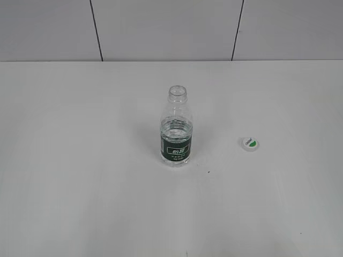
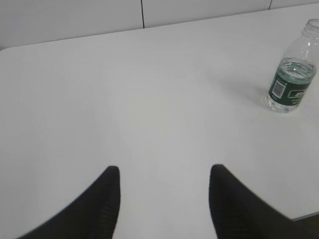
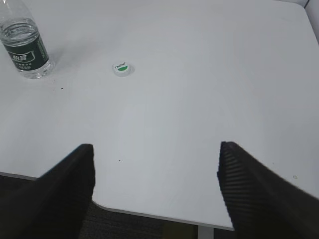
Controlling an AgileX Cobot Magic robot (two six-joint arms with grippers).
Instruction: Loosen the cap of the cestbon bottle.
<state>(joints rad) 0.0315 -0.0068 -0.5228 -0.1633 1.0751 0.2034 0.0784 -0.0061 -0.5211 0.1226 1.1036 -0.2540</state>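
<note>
The cestbon bottle (image 1: 176, 128) stands upright near the middle of the white table, its neck bare with no cap on it. It also shows in the left wrist view (image 2: 293, 77) and the right wrist view (image 3: 24, 44). The cap (image 1: 250, 143) lies on the table to the bottle's right, green patch up; it also shows in the right wrist view (image 3: 122, 68). My left gripper (image 2: 164, 172) is open and empty, far from the bottle. My right gripper (image 3: 155, 149) is open and empty over the table's near edge. Neither gripper shows in the exterior view.
The white table (image 1: 80, 187) meets a grey panelled wall (image 1: 161, 27) at the back. Its rounded near corner and edge (image 3: 149, 215) show in the right wrist view, with dark floor below.
</note>
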